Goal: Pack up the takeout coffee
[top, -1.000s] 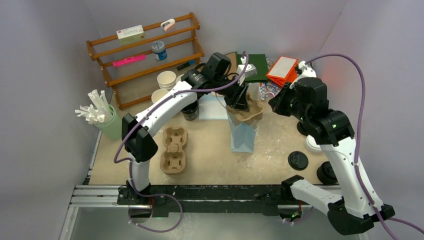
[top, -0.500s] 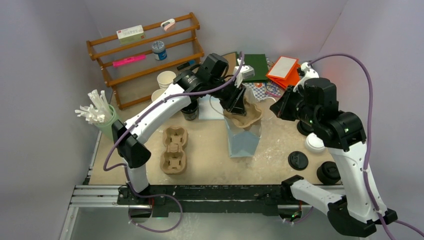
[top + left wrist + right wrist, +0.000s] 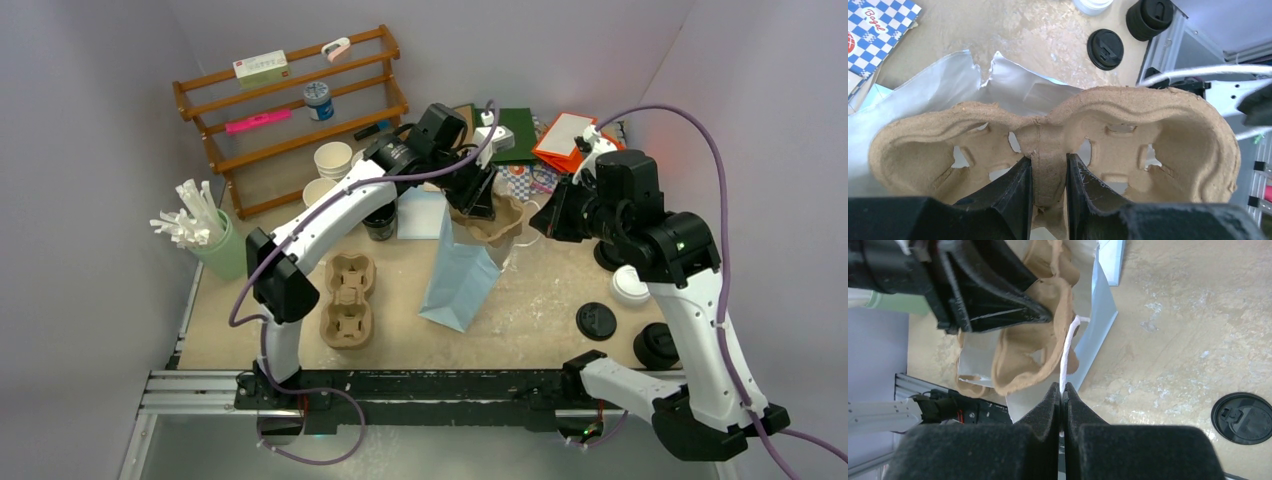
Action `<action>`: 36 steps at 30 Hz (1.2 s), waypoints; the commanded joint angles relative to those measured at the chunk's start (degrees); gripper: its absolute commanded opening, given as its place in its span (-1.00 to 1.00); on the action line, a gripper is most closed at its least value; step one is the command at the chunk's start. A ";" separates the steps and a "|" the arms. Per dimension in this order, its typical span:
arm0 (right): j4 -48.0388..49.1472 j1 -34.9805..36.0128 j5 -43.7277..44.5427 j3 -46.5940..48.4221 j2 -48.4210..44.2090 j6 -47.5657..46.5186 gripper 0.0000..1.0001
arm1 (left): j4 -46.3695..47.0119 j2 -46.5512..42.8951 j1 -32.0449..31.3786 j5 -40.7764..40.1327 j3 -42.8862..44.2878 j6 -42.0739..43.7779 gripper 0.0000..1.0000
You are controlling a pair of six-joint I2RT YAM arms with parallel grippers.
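Left pincer (image 3: 1048,172): I am watching its two black fingers clamping the middle rib of the pulp carrier (image 3: 1128,145), one on each side.
Pulp carrier: rough, matte brown moulded fibre with two rounded wells and slotted cut-outs; it is sitting in the mouth of the paper bag (image 3: 455,285).
Paper bag: pale blue outside, with a smooth silvery lining and a jagged top edge; it is leaning, its base kicked out towards the near left. I cannot tell how much of the base is touching the bench (image 3: 560,290).
Right pincer (image 3: 1062,390): the fingers are pressing together on the bag's thin white cord handle (image 3: 1068,347).
White lids (image 3: 631,285): round white plastic lids, lying on the bench at the right, well apart from the bag. The right arm is covering part of them.
Black lid (image 3: 596,321): a flat disc with a moulded tab, lying near the white lids.
Bench: a pale, mottled board with whitish scuffs.
Writing: I am reading "Bagel" on blue-and-white checked paper (image 3: 878,30), cut off at the frame corner.
Wooden rack (image 3: 290,110): the labels on its items are too small for me to read.
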 commanded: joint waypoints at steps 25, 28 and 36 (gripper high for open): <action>-0.12 -0.06 -2.63 6.13 3.43 -6.85 -1.00 | -6.17 -8.04 -7.91 -11.00 -11.23 26.14 -0.47; 0.26 -0.08 -4.16 4.29 3.13 -6.31 -1.00 | -4.52 -7.13 -9.65 -15.59 -11.70 26.36 -0.47; 2.08 -0.06 -3.84 1.13 0.65 -3.69 -1.00 | 1.38 -4.89 -11.90 -24.22 -13.63 26.55 -0.47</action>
